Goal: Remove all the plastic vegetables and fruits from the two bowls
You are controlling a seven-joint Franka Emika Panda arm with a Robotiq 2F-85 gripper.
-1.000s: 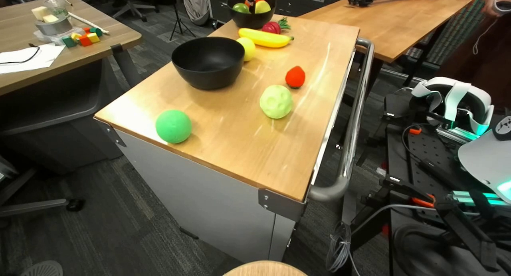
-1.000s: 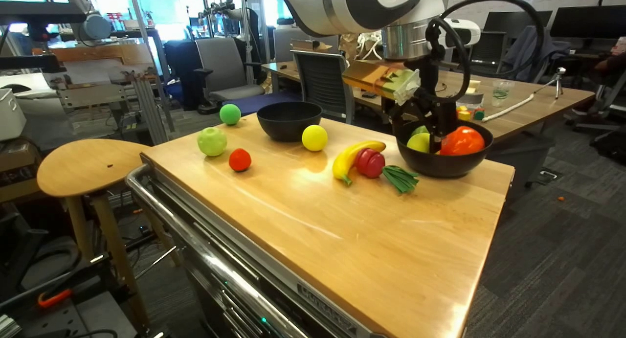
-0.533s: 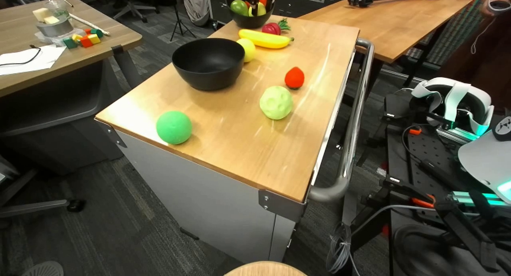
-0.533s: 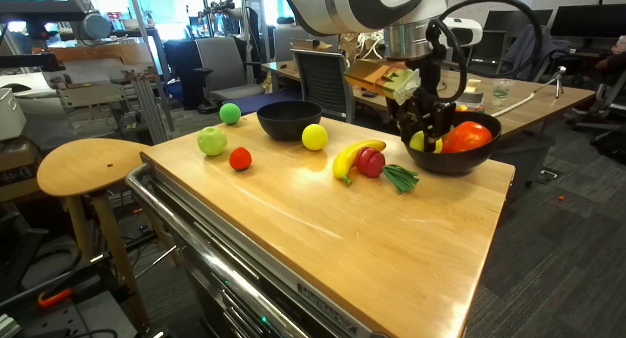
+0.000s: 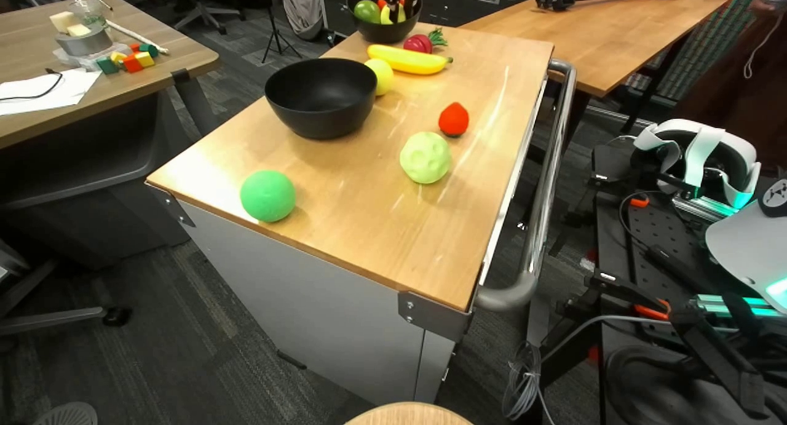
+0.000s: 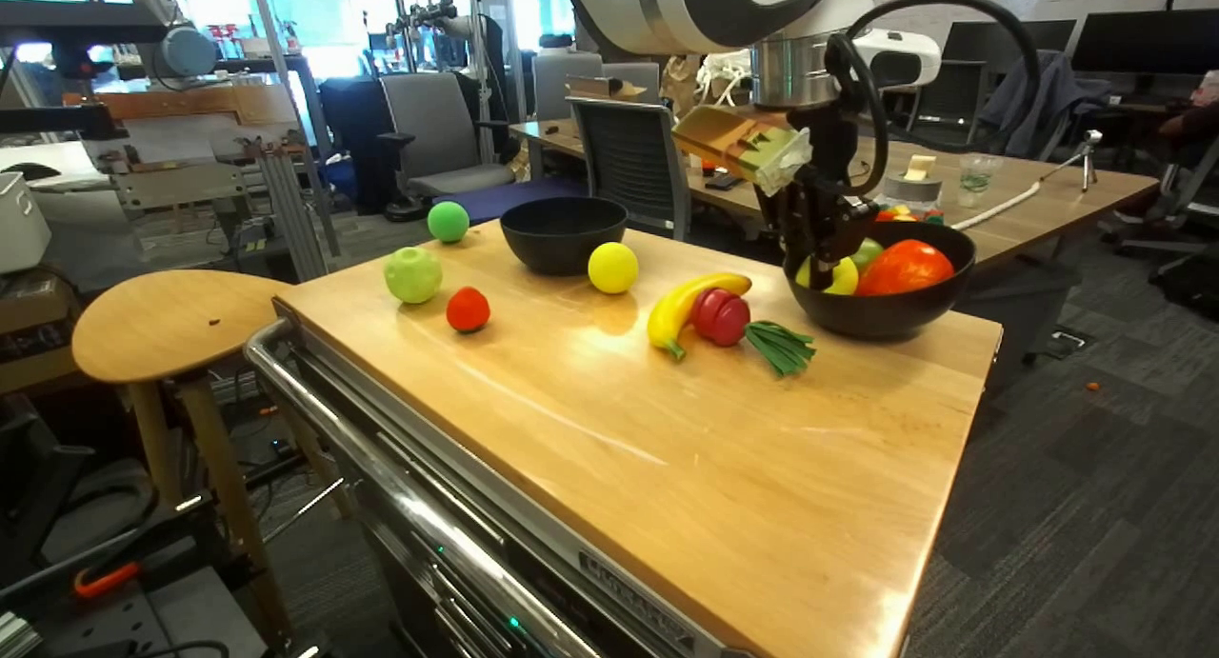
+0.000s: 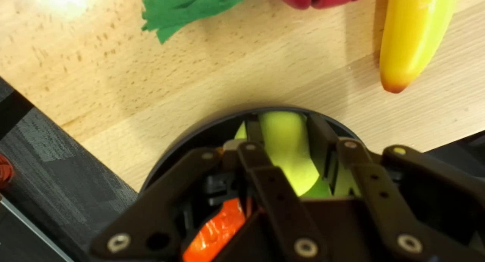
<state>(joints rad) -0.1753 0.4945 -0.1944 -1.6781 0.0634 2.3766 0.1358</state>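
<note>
Tabletop (image 6: 724,468), wide toward its near edge, carries two bowls (image 6: 549,257), one banana (image 6: 680,306) and five other loose pieces (image 6: 612,268), while I cannot tell whether my gripper (image 7: 284,131), jaws partly spread, holds the yellow-green fruit (image 7: 290,154) between them in the right bowl (image 6: 886,317).

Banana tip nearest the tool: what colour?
Reddish-brown: the tip of the yellow banana shows best in the wrist view.

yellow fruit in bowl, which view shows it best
The wrist view: from above, the yellow fruit shows large between the fingers, though partly covered. In both exterior views it looks smaller, with a finger in front and the bowl hiding its base.
</note>
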